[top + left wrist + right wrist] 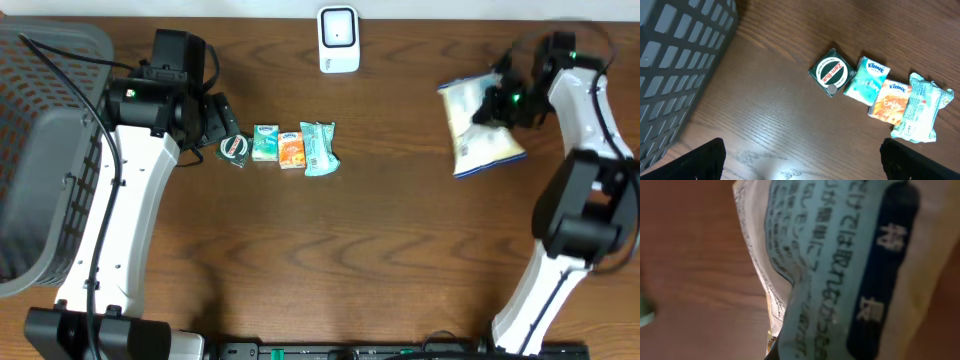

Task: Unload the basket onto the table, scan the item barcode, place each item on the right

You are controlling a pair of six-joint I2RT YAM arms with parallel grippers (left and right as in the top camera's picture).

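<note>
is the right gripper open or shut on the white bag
Shut on the white bag: the right gripper sits on it overhead, and its crumpled surface fills the wrist view.

Dark brown wood-grain table [400,250] spans the whole view, surface matte under soft, even light. Grey plastic lattice basket [40,150] stands at its left end.

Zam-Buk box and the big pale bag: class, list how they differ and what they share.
Size: the Zam-Buk box is small; the pale bag is far bigger. Colour: the box is dark green, the bag whitish-yellow. State: the box lies free on the table, while the bag is pinched in the right tool. Both carry printed text.
</note>
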